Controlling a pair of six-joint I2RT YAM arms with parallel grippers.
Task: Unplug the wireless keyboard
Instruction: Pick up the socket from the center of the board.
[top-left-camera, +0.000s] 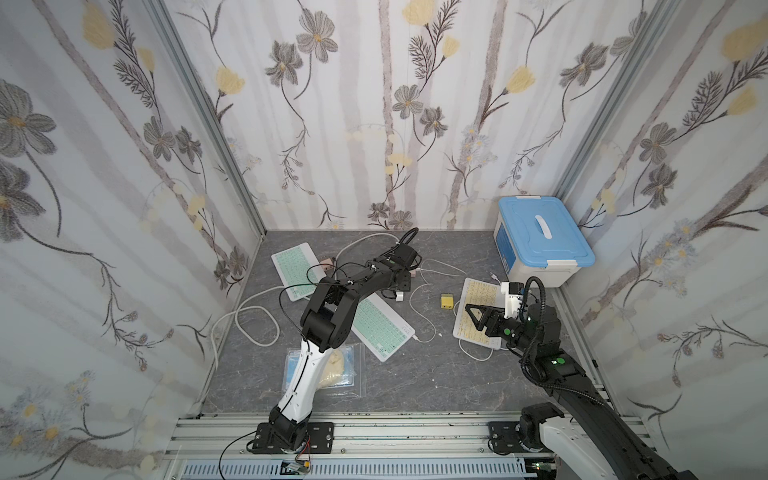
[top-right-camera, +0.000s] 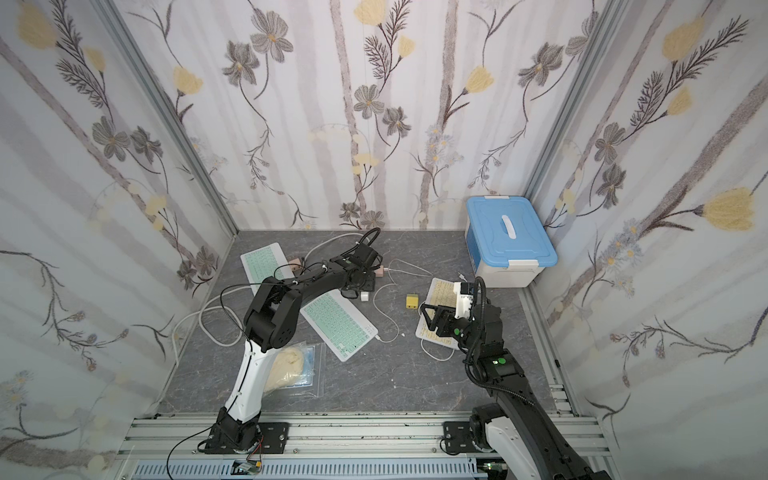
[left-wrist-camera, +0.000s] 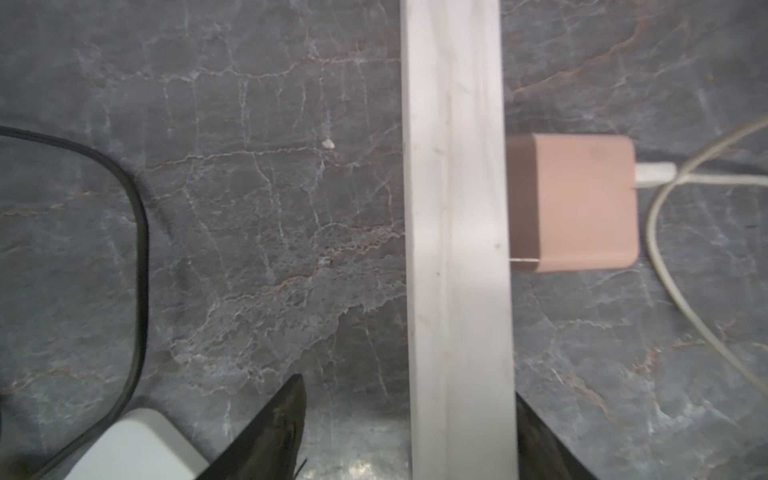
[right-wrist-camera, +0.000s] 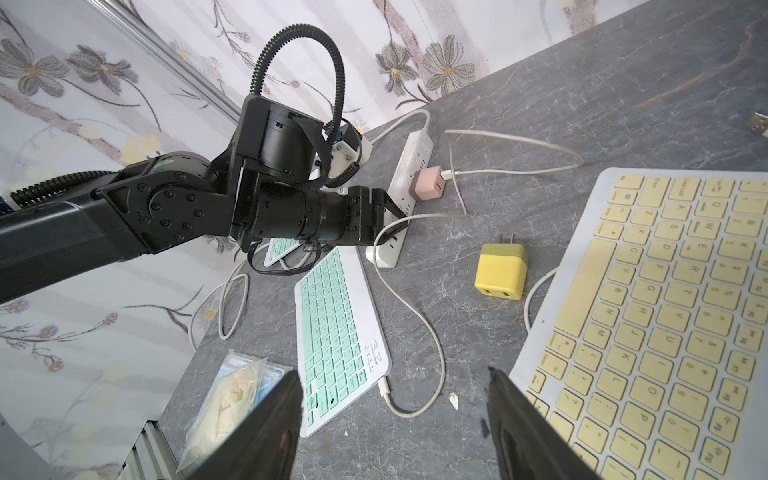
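A green-keyed wireless keyboard lies mid-table with a white cable's plug in its near corner. My left gripper is open low over the white power strip. The strip lies between its fingers, against one and clear of the other. A pink charger sits in the strip with a white cable leaving it. My right gripper hovers open and empty over a yellow-keyed keyboard.
A second green keyboard lies at the back left, and a yellow charger lies loose. A blue-lidded box stands back right. A plastic bag lies by the left arm's base. White cables loop across the table.
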